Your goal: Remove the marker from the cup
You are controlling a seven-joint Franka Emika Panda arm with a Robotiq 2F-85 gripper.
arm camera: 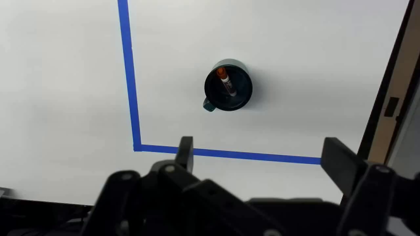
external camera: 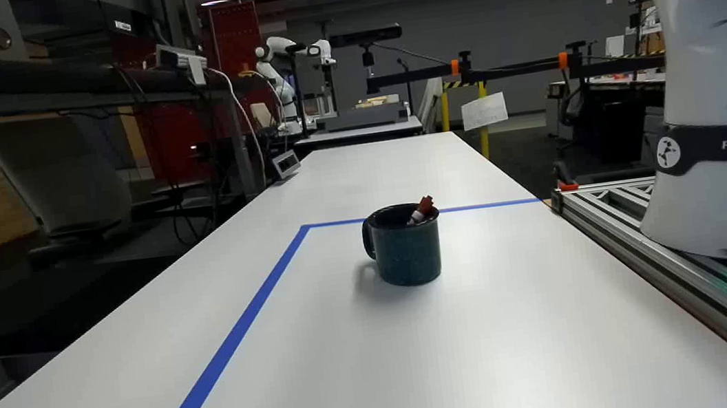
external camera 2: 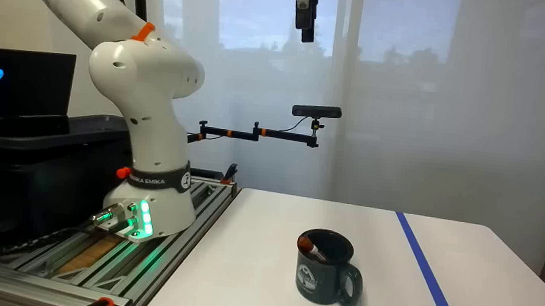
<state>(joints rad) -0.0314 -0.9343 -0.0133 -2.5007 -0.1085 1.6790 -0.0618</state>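
The dark teal cup (external camera: 408,254) stands upright on the white table in both exterior views (external camera 2: 320,280) and in the wrist view (arm camera: 243,98). The marker (external camera: 424,209) leans inside the cup with its red end just above the rim; it also shows in an exterior view (external camera 2: 309,248). In the wrist view the marker (arm camera: 227,82) lies slanted in the cup, red end at the rim, white and dark body toward the bottom. My gripper (arm camera: 257,149) is open and empty, fingers wide apart. It hangs high above the table (external camera 2: 307,35), clear of the cup.
Blue tape (external camera: 234,338) marks lines on the white table (external camera: 527,350) beside and behind the cup. The robot base (external camera 2: 154,211) stands on a metal rail frame at the table's edge. A camera on a black arm (external camera 2: 316,111) reaches over the far edge.
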